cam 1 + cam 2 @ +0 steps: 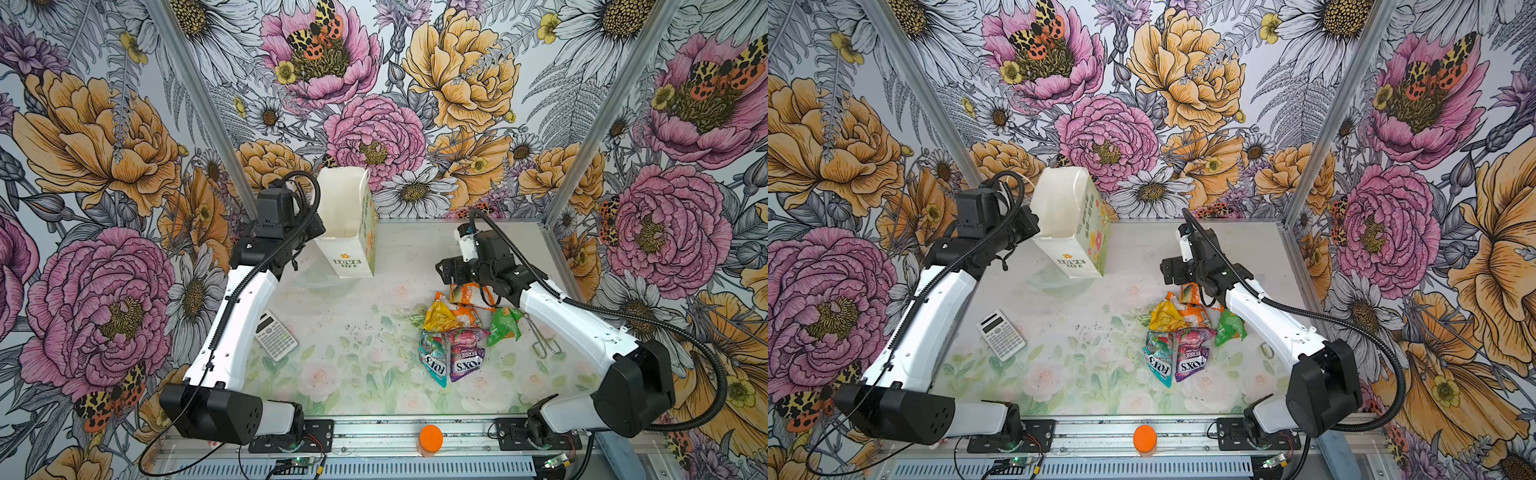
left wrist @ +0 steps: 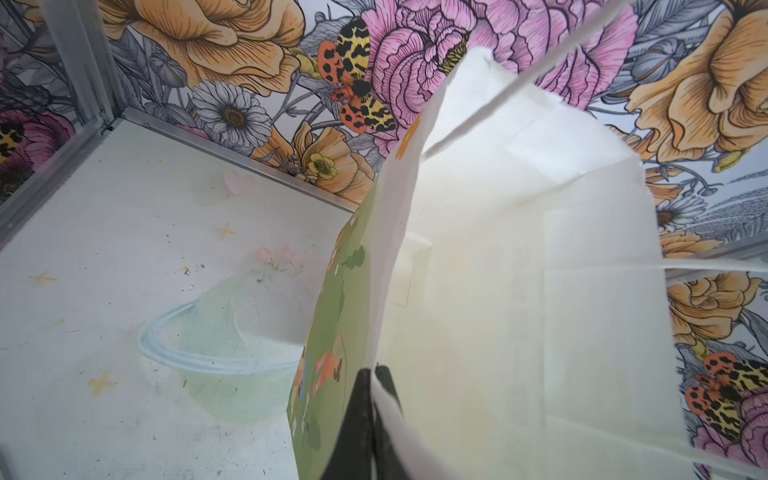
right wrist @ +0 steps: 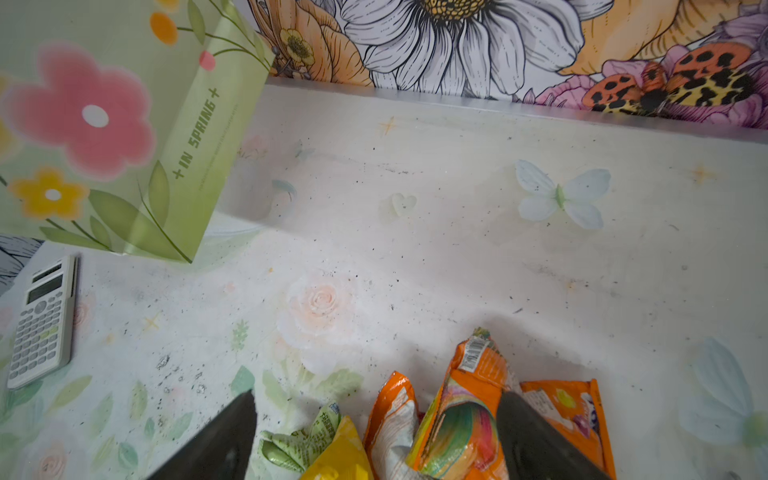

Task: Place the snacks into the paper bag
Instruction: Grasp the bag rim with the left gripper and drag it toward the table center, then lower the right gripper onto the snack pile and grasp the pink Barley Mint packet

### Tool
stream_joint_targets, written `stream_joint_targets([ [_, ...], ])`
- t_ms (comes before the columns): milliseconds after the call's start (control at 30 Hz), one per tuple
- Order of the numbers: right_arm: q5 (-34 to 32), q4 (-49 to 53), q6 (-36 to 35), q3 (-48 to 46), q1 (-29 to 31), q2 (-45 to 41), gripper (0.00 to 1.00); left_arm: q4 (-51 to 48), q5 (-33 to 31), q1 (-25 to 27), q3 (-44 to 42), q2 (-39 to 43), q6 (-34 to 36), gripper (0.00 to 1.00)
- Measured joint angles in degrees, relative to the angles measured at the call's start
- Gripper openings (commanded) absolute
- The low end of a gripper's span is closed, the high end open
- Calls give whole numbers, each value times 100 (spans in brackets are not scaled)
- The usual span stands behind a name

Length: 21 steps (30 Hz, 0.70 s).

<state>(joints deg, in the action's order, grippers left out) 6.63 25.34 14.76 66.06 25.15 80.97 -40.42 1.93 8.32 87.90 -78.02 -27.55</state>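
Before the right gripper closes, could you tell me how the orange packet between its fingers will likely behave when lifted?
Probably light and floppy: the orange packet is crinkled, puffy film, so it should crumple in the right gripper. Its glossy surface may slip. It seems to press against the orange-and-white packet, so that neighbour may shift too.

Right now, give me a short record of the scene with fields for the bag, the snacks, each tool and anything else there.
Bag: white paper bag with green LOVE LIFE print, open-topped, back left; no packet visible inside
Left tool: shut on the bag's rim
Right tool: open over two orange foil packets, holding nothing
Snack pile: right of centre; also yellow packet, bright green packet, teal FOX'S packet, purple FOX'S packet
Other: grey calculator, left; orange-lidded jar, front rail
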Motion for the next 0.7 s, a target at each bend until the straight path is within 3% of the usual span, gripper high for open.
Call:
stream_joint_targets([
  [233, 297, 501, 26, -396, 46, -164, 99, -11, -105, 240, -372, 37, -118, 0],
  [700, 704, 1283, 457, -1097, 514, -1941, 100, -153, -409, 730, -560, 28, -308, 0],
])
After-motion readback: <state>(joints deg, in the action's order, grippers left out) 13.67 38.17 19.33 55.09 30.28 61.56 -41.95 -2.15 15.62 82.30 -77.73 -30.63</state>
